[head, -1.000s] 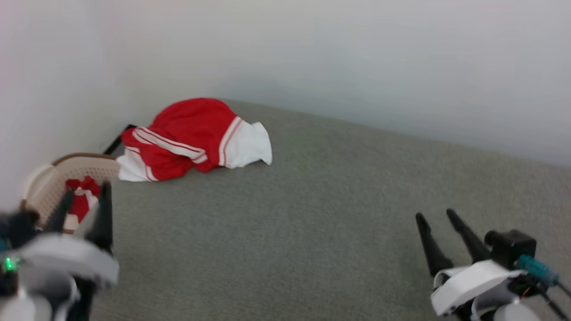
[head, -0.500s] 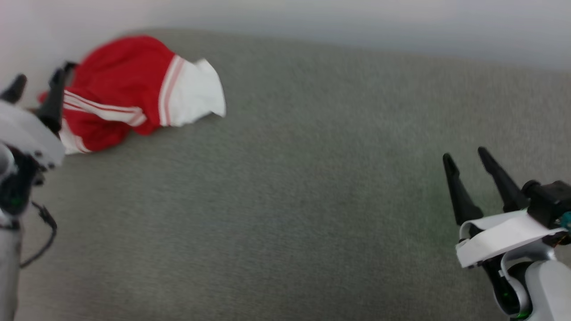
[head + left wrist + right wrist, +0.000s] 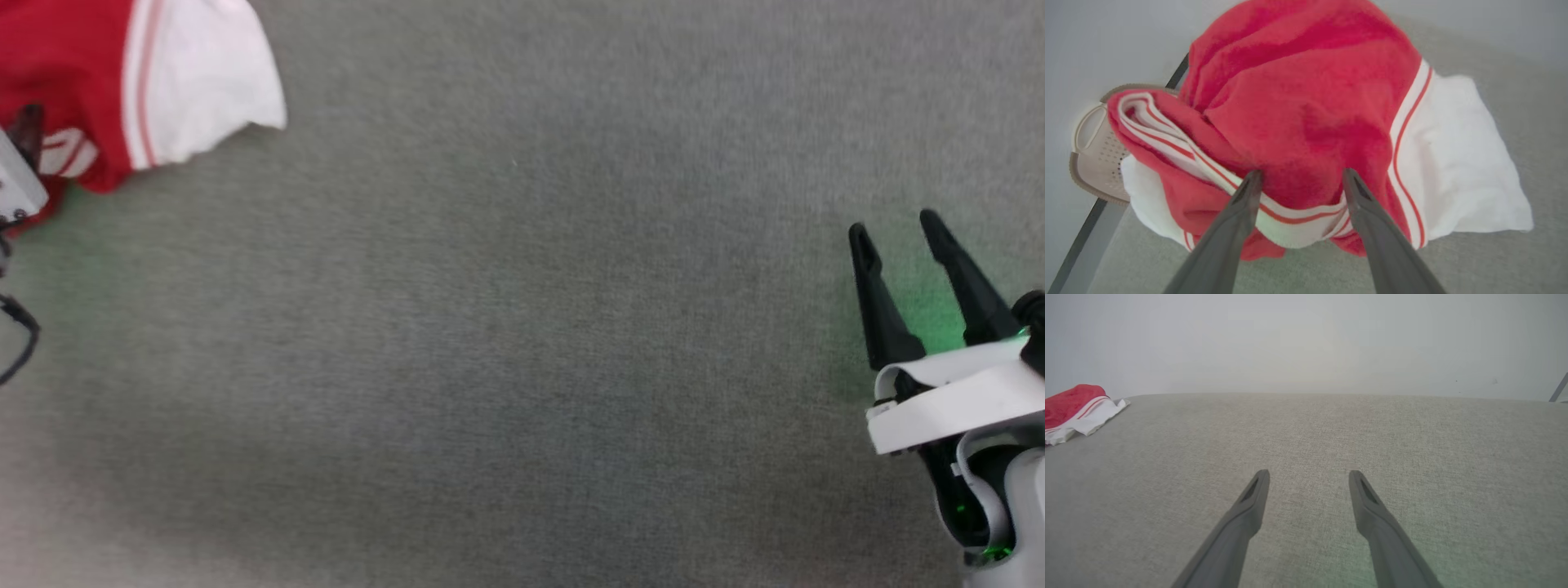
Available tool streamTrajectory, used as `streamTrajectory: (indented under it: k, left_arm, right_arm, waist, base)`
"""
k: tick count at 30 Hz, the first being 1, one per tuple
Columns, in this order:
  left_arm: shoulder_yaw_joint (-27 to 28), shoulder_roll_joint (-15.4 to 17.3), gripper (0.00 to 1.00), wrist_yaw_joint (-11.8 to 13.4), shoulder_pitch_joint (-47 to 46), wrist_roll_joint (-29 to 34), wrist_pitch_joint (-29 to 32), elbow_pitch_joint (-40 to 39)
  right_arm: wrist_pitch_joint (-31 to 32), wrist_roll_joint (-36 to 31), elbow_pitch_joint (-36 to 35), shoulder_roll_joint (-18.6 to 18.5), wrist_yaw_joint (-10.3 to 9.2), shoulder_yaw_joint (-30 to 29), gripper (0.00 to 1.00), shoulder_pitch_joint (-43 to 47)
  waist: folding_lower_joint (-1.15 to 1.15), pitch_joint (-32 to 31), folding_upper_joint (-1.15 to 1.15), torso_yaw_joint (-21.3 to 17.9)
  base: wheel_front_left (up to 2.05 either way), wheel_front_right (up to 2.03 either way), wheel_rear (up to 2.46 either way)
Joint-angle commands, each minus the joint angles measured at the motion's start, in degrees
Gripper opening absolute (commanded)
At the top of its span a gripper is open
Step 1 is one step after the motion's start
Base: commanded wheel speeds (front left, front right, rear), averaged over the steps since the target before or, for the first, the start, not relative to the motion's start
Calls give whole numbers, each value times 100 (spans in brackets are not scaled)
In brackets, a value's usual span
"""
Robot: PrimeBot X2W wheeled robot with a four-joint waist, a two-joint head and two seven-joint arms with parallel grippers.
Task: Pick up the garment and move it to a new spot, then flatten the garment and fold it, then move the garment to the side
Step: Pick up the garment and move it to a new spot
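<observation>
1. Your left end effector stands wide. Its two long dark fingers are spread either side of a striped fold and clamp nothing. Whether the tips touch the cloth, you cannot tell from the wrist view.
2. Right at those tips lies the garment, a red soft-knit T-shirt with white short sleeves and thin red-and-white stripe trim. It is crumpled in a heap, with one white sleeve spread out to its right in that view.
3. Your right end effector is likewise wide and empty. It sits over bare cloth at the lower right of the head view, well apart from the garment.
4. The garment rests on the grey woven fabric-covered surface, at the upper left corner of the head view.
5. Beyond the heap, a beige perforated plastic basket shows against the pale plain wall.
</observation>
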Motion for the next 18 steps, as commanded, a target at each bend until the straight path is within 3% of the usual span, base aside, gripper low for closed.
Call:
streamTrajectory:
  k: [1, 5, 13, 15, 18]
  left_arm:
    - [-68, 9, 100, 20, -162, 76, 55, 176]
    - [-164, -56, 100, 120, -518, 118, 296, 859]
    - [-372, -354, 100, -65, -791, 152, 345, 1827]
    - [-414, -422, 0, -159, -839, 169, 207, 1963]
    - [-380, -358, 0, -189, -942, 192, -193, 2113]
  right_arm:
    - [23, -56, -64, -17, -6, -8, 100, -70]
    - [79, -70, -194, -16, -6, -37, 100, -104]
    - [223, -83, -325, 28, -6, -52, 100, -155]
    - [235, -96, -320, 36, -6, -44, 100, -147]
    - [225, -96, -286, 59, -6, -40, 100, -157]
  waist:
    - [0, 484, 0, -300]
    - [0, 604, 0, -334]
    - [0, 703, 0, -341]
    - [0, 682, 0, -332]
    - [0, 600, 0, -311]
  base:
    - [0, 0, 0]
    - [0, 0, 0]
    - [0, 0, 0]
    - [0, 0, 0]
    - [0, 0, 0]
